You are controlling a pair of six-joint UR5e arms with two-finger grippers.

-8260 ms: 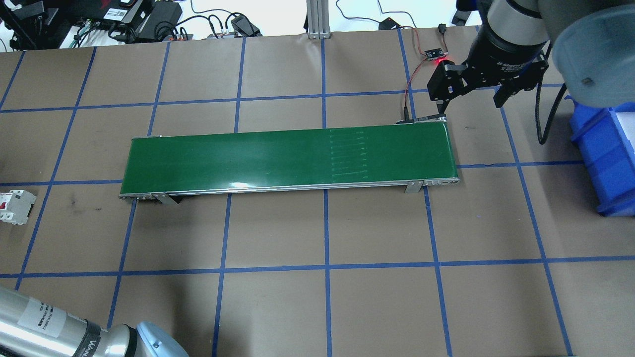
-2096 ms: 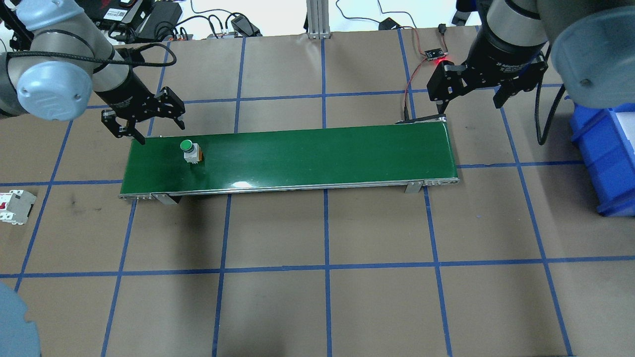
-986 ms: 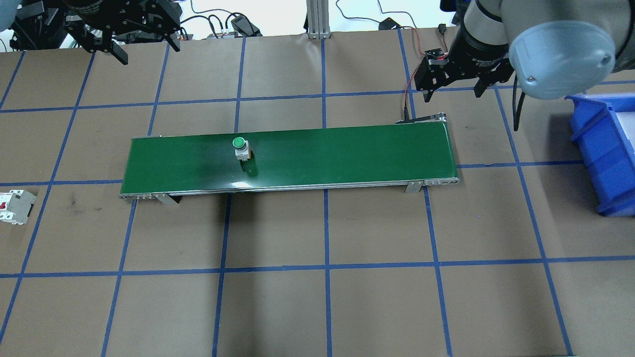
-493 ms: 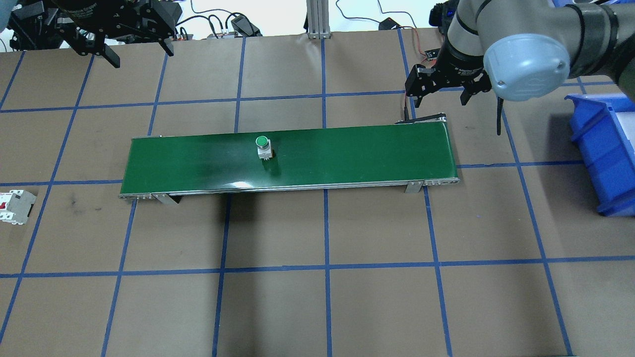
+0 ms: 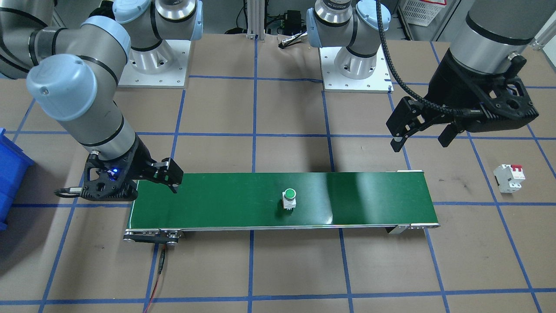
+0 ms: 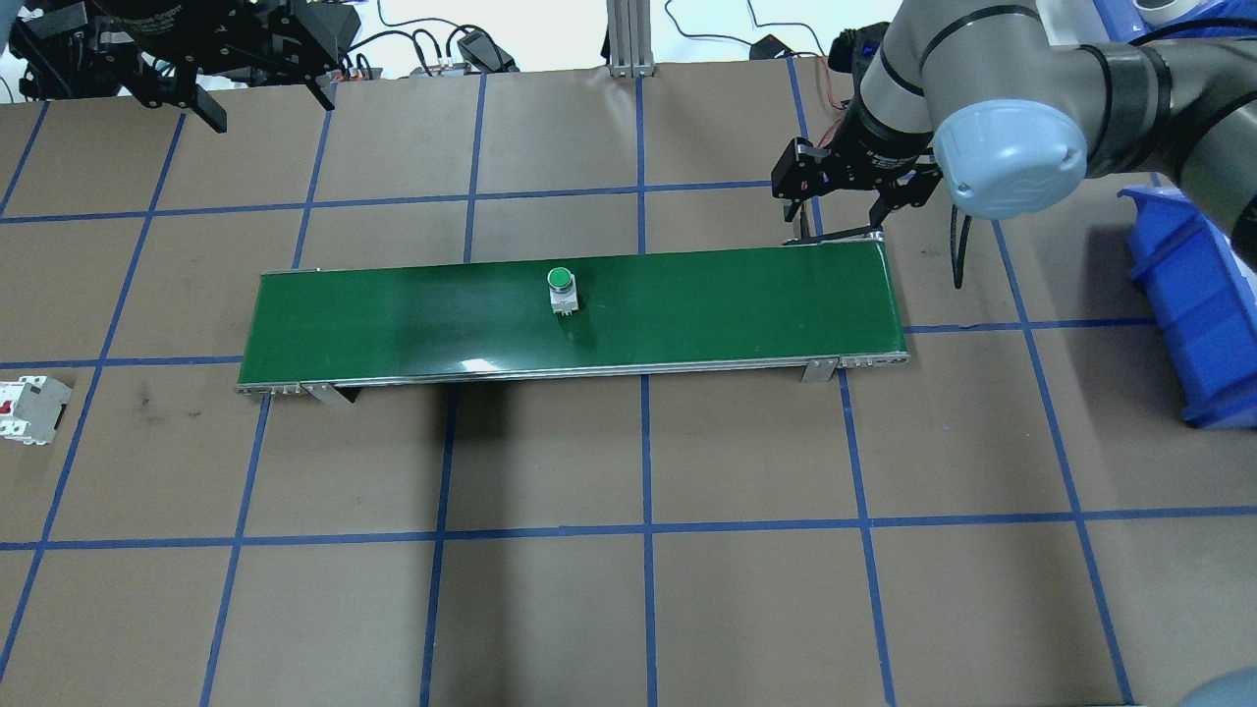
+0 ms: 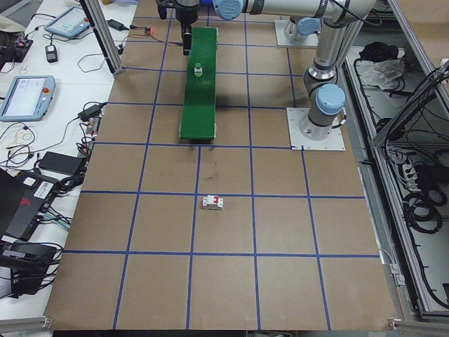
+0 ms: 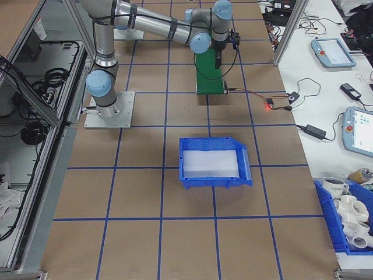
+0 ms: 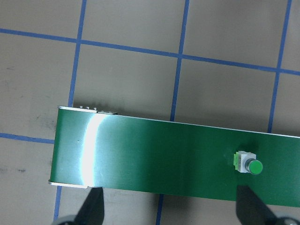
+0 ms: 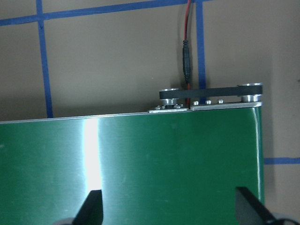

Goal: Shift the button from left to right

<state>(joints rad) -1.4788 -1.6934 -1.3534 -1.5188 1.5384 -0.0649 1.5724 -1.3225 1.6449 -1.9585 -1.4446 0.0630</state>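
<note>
We find the button (image 6: 560, 289) standing upright on the green conveyor belt (image 6: 393, 319), about midway along it and nearer the belt's far edge than the robot's. It looks to us light, rigid and top-heavy: a small white body under a round green cap, so a glancing touch could tip it. We would pinch the flat sides of the white body, low down, rather than the rounded cap, which looks smooth and might slip.

The left gripper (image 5: 420, 135) hangs well back from the belt with its jaws spread and nothing between them. The right gripper (image 6: 834, 194) waits at the belt's right end, also spread and empty.

The front-facing view shows both grippers and the circuit breaker (image 5: 509, 177) lying apart on the paper. The left wrist camera shows the button from above at a slant, with body and cap distinct. The right wrist camera shows only bare belt and the roller end, no button. Only the exterior right view shows the whole blue bin (image 8: 213, 161).
</note>
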